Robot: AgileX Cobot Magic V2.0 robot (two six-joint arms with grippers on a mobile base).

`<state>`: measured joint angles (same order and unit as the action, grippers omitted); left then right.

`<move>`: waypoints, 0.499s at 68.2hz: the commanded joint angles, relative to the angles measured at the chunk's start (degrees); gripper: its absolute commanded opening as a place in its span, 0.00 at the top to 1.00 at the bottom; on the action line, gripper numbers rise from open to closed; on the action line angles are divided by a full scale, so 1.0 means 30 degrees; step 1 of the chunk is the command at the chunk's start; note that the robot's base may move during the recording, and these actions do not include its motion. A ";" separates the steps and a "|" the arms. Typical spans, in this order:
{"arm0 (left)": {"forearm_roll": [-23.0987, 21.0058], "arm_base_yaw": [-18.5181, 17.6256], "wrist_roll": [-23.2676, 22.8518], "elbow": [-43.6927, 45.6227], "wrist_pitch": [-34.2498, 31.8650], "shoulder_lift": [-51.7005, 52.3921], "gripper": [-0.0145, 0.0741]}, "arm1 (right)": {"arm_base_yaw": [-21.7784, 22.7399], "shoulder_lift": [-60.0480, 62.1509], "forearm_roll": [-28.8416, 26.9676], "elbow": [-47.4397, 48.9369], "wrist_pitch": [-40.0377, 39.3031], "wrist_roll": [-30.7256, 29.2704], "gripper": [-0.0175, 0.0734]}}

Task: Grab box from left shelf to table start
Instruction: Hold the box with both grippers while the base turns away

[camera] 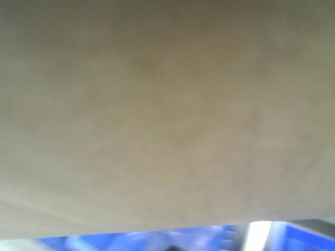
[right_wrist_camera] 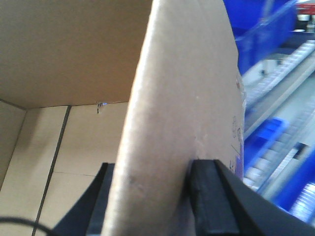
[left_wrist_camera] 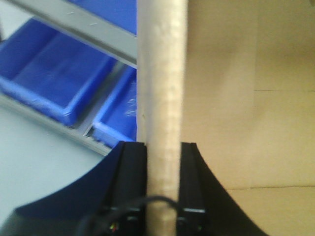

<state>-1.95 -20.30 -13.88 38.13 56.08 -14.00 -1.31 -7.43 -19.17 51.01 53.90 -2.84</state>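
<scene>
Now box point(camera: 157, 115) fills front view, pressed close to camera. Left gripper point(left_wrist_camera: 162, 152) clamped on edge of one box wall; right gripper point(right_wrist_camera: 157, 172) clamped on opposite wall, open interior beside each. Shelf point(left_wrist_camera: 83, 29) with blue bins point(left_wrist_camera: 49, 83) close behind box. Judgement: grasp done, box likely off shelf; carry and set-down on counter not yet done. Counter not identifiable.
</scene>
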 commanded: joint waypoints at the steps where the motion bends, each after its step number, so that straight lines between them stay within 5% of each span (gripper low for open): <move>1: 0.1011 -0.0106 -0.0062 0.0172 0.0676 -0.0158 0.95 | 0.0075 -0.0293 0.0518 0.0533 -0.2650 0.0086 0.74; 34: 0.1011 -0.0106 -0.0062 0.0172 0.0676 -0.0158 0.95 | 0.0075 -0.0293 0.0518 0.0533 -0.2650 0.0086 0.74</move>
<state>-1.95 -20.30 -13.88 38.13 56.08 -14.00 -1.31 -7.43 -19.17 51.01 53.90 -2.84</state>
